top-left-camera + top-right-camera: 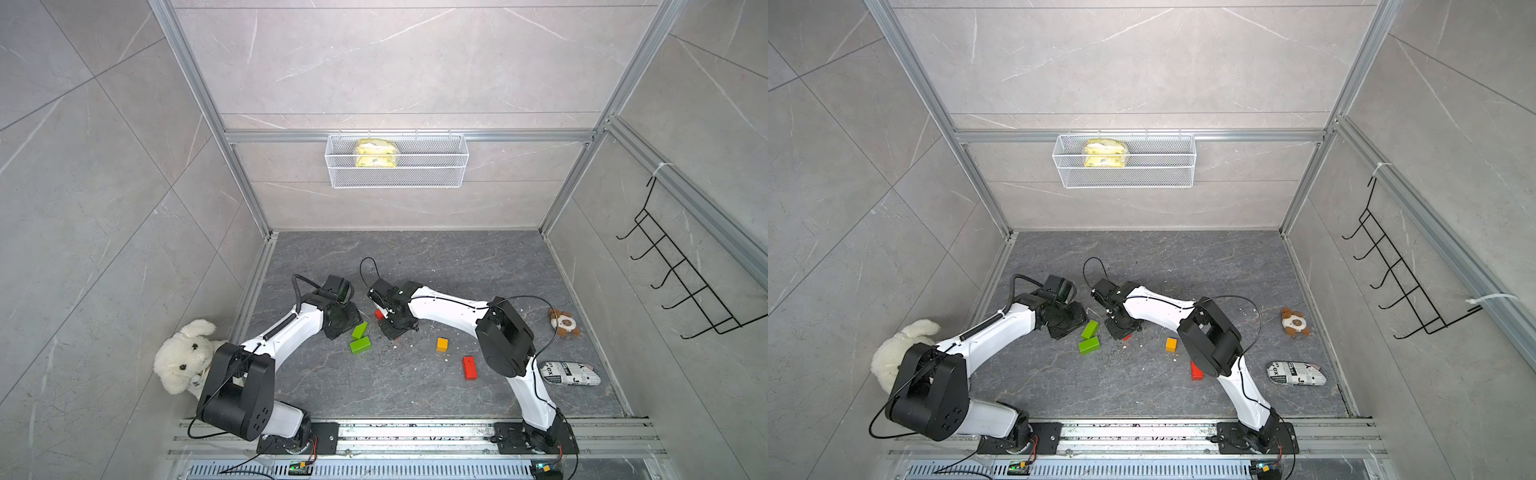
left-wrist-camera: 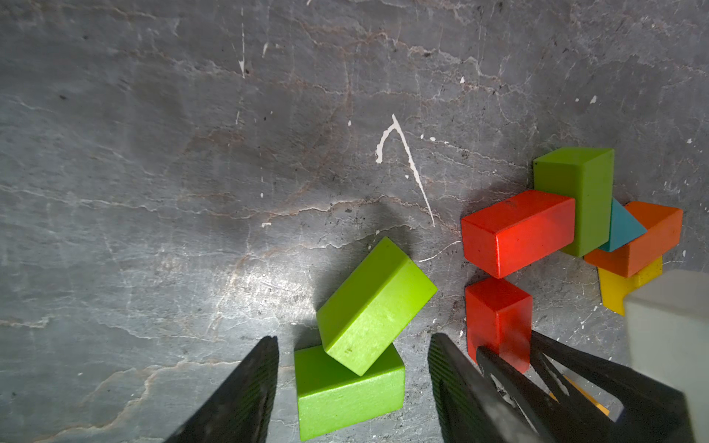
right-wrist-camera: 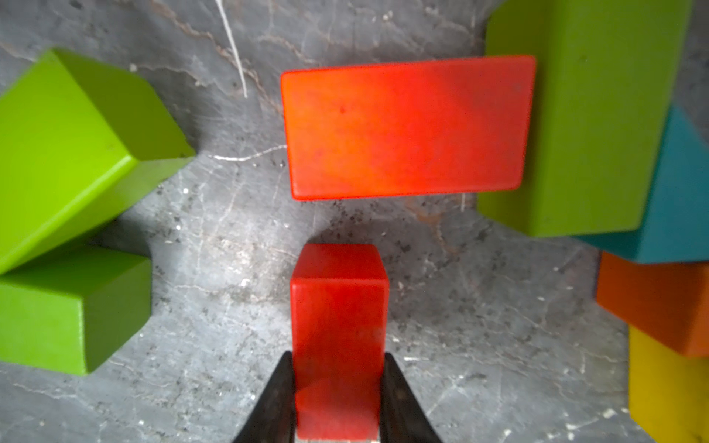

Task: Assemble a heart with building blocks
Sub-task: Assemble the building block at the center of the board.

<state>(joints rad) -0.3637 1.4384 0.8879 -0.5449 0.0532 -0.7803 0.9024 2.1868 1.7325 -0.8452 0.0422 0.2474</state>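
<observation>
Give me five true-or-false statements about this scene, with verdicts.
1. The right gripper is shut on a red block. True.
2. The left gripper holds a green block. False: it is open, holding nothing.
3. A tilted green block leans on a flat green block. True.
4. The teal triangle lies alone, far from other blocks. False: it sits between a green bar and an orange block.
5. The wall basket is empty. False: it holds a yellow packet.
</observation>
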